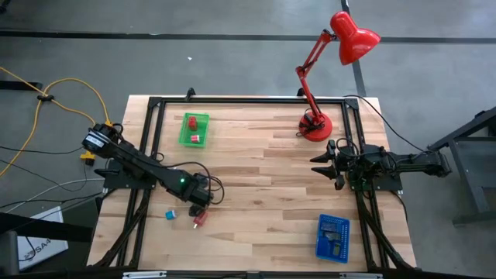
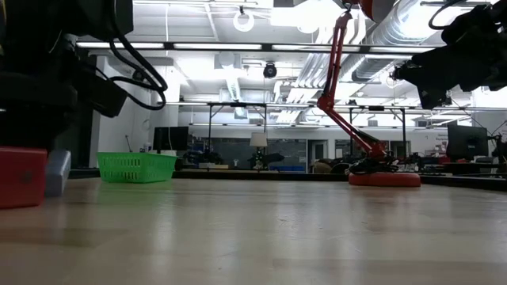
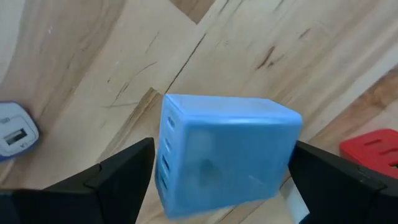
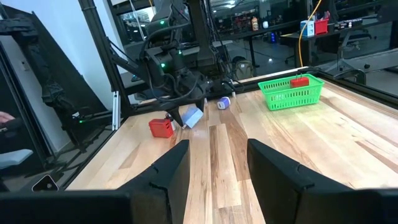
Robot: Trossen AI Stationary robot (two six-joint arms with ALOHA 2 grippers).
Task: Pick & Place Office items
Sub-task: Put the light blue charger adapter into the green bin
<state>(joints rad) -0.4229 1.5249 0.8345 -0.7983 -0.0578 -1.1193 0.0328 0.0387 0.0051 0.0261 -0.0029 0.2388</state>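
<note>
A light blue block [image 3: 230,155] lies on the wooden table near its left front, also seen in the right wrist view [image 4: 191,116]. My left gripper [image 1: 198,200] points down over it, open, with one finger on each side of the block. Beside it lie a red block [image 3: 373,149] and a pale piece with a socket [image 3: 15,134]. My right gripper [image 4: 217,162] hangs level at the table's right side [image 1: 324,164], open, with nothing between its fingers. My left gripper comes at the blue block from above, pointing down. Its fingers [image 3: 124,171] stand close to the block's two short sides [image 3: 166,155]. I cannot tell whether they touch it. The block lies on the table.
A green tray [image 1: 184,132] with two red pieces in it stands at the far left. A blue perforated tray [image 1: 322,232] lies at the near right. A red desk lamp [image 1: 316,125] stands at the far right. Bare wood lies across the middle.
</note>
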